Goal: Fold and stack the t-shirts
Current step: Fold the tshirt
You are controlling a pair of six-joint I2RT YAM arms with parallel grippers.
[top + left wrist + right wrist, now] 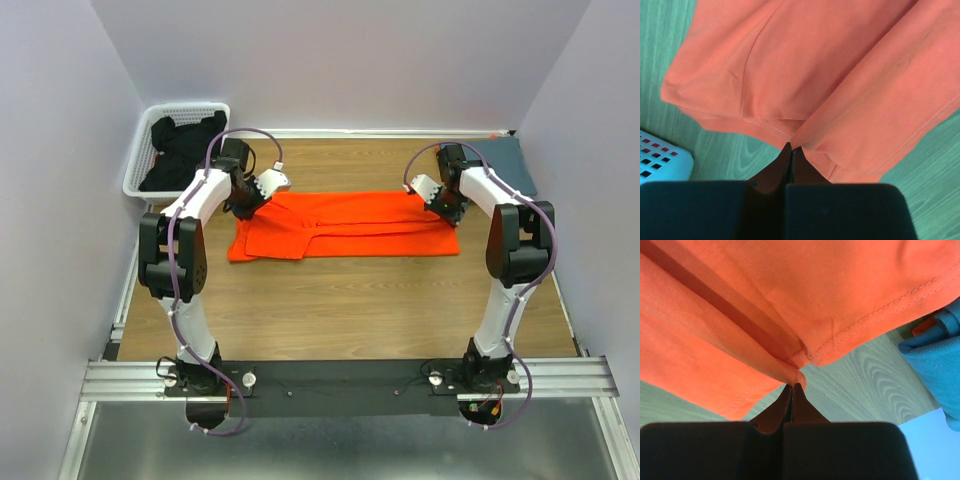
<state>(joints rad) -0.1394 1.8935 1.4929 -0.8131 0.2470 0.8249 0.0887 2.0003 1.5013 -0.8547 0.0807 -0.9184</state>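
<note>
Roughly halfway: pinches orange t-shirt (350, 235), folded lengthwise right of basket (190, 106), in left end effector (791, 147) and right end effector (792, 386); leaves crosswise fold, then stacking on blue-grey t-shirt (522, 160) farther right.

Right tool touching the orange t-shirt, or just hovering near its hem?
Touching. Right wrist view: the right tool pinches a puckered fold at the hem of the orange t-shirt, no gap.
</note>
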